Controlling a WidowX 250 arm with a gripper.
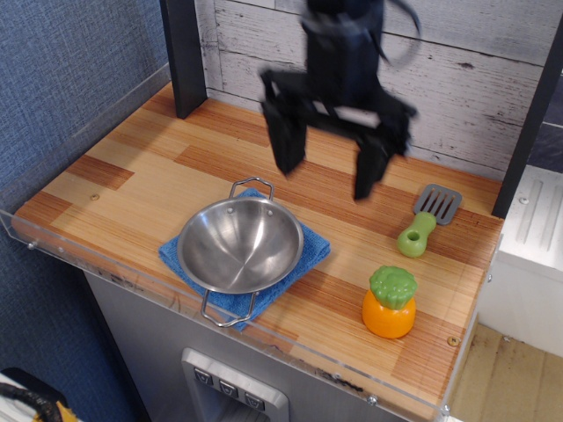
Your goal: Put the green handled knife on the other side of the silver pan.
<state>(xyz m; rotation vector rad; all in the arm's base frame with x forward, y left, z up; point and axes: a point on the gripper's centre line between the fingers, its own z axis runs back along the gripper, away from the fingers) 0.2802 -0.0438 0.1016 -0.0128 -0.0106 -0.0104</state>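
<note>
Black gripper (pixel 330 180), fingers (pixel 286 149) spread, hangs above the wooden counter (pixel 132 185).

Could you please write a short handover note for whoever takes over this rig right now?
Gripper: open, empty, blurred in the picture, up in the air above the wood counter between pan and knife.
Green handled knife: flat on the counter at the right, untouched, grey head toward the back wall.
Silver pan: on the blue cloth, front centre-left.
Orange toy: in front of the knife.
Done: nothing grasped yet.
Left: grasp the knife, carry it past the pan, set it down on the pan's left.
</note>
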